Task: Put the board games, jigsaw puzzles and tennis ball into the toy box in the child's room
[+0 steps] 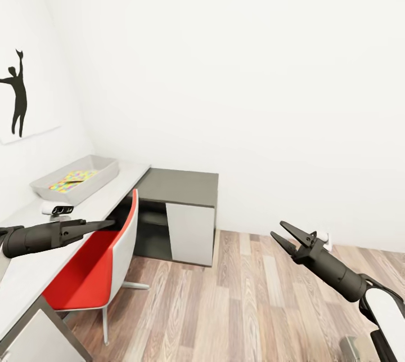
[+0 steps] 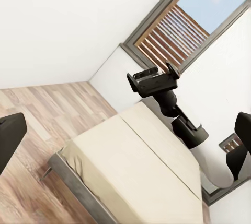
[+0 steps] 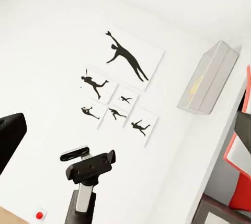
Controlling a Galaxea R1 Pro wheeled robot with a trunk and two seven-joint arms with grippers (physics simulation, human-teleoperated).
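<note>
I have the robot standing in the child's room beside the table [image 1: 34, 260], both arms raised and carrying nothing. The toy box [image 1: 98, 179] sits at the table's far end against the wall, with colourful jigsaw-patterned sheets lying inside it. I cannot make out a board game or the tennis ball in these views. The bed [image 2: 136, 172] shows in the left wrist view, its beige mattress bare where I can see it.

The left gripper [image 1: 104, 224] hangs over the table edge, just above the red chair [image 1: 93, 272]. Its fingers are spread wide apart with nothing between them. The right gripper [image 1: 286, 236] is out over the wood floor, well apart from the table, its 2 fingers spread in a clear V and empty.

My worry is the left arm. It is low and close to the table top, so a careless turn of the base could sweep it into the table or clip the chair back. The chair also blocks a straight approach to the box, and reaching over it at full stretch could leave me dropping a toy short of the rim.
</note>
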